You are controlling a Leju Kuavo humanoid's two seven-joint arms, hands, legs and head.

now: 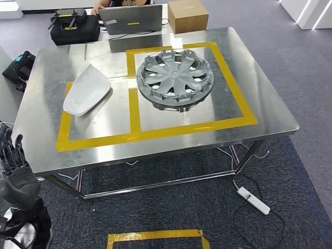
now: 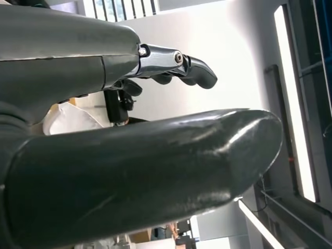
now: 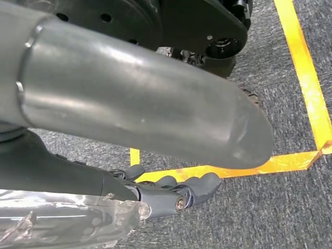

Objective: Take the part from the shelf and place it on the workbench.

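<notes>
While fingers (image 1: pixel 10 150) idle, hubcap (image 1: pixel 175 78) (tabled) lies apart.

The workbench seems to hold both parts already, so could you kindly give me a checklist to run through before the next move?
1. White part lying partly outside its taped box on the workbench: not ok.
2. Wheel cover inside the larger taped box: ok.
3. Left hand holding nothing, raised beside the bench's near corner: ok.
4. Right hand holding nothing, hanging over the carpet: ok.
5. Laptop and cardboard box outside the taped boxes: ok.
6. Shelf stock: cannot tell.
</notes>
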